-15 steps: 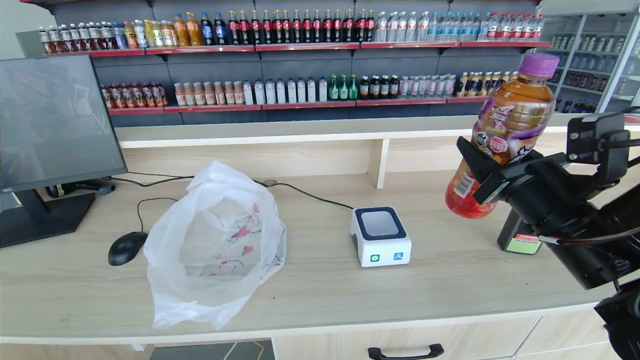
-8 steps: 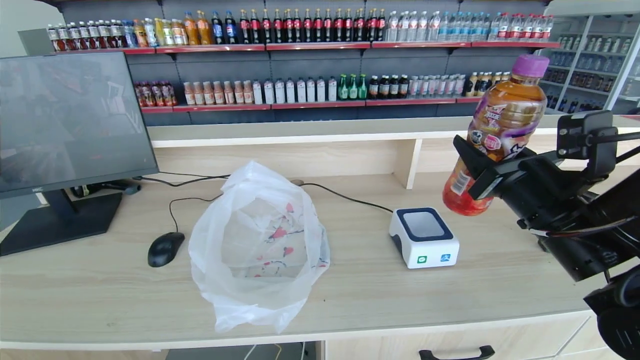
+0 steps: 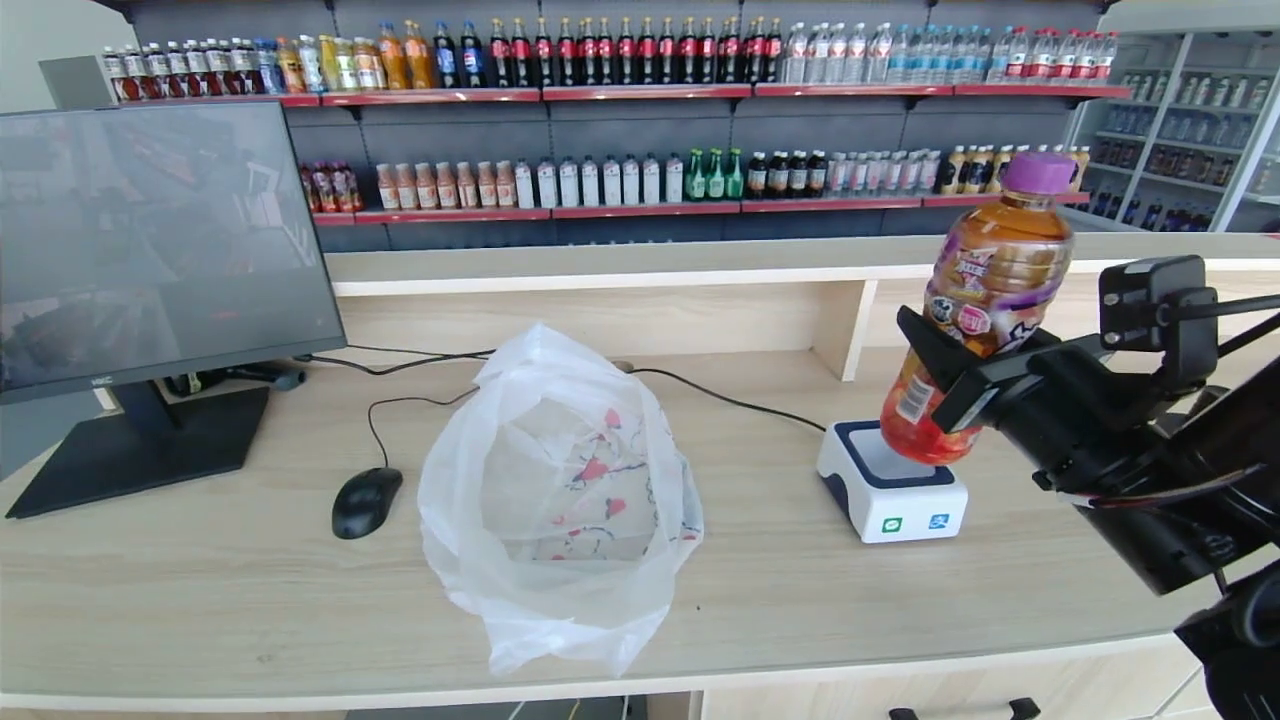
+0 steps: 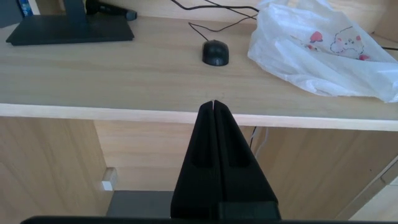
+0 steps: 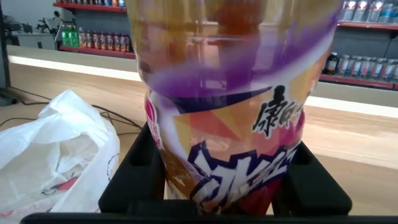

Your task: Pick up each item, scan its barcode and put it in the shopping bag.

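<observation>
The right gripper (image 3: 978,362) grips the purple-capped drink bottle (image 3: 990,262) near upright, base just above the barcode scanner (image 3: 905,500), shopping bag (image 3: 560,500) off to its left.

Black arm (image 3: 1130,440), flat black fingers (image 4: 204,149)

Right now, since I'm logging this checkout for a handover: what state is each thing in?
Bottle: capped, tilted, held over the scanner.
Right tool: shut on the bottle.
Left tool: shut, empty.
Shopping bag: mouth open, lying on the counter; contents unclear.
Scanner: on the counter, beneath the bottle's base.
Monitor: screen dark.
</observation>
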Robot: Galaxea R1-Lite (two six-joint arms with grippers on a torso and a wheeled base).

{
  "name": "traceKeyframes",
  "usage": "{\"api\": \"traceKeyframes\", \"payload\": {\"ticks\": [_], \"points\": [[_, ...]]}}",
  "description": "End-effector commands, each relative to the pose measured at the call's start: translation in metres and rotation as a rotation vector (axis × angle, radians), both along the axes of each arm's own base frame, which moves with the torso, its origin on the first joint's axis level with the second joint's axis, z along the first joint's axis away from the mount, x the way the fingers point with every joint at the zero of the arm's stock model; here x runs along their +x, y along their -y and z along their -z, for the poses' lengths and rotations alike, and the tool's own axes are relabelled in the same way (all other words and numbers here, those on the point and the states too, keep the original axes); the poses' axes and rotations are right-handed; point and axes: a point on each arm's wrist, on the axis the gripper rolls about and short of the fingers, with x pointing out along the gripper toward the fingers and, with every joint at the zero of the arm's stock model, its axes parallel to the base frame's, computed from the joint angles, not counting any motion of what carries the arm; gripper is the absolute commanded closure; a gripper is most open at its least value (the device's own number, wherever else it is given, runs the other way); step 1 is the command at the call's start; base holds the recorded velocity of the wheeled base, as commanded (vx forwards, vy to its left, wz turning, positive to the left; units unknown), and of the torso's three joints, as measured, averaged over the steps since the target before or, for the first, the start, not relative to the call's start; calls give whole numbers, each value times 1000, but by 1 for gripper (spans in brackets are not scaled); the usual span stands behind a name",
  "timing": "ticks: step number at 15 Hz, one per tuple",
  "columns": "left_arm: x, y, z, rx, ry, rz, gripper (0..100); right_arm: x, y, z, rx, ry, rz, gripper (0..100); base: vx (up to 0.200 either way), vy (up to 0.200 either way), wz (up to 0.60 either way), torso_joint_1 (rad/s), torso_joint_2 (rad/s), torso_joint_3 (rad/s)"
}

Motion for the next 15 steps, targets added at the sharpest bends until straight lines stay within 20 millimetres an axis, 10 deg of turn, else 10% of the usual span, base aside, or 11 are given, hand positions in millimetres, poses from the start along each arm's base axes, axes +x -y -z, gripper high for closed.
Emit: {"api": "traceKeyframes", "payload": {"ticks": [1, 15], "points": [[0, 0, 0, 0, 1, 0, 100, 0, -1, -3, 8, 11, -7, 100, 200, 0, 0, -2, 2, 7], [0, 0, 0, 6, -1, 0, 100, -18, 7, 8, -43, -26, 2, 100, 29, 0, 0, -3, -1, 1]]}}
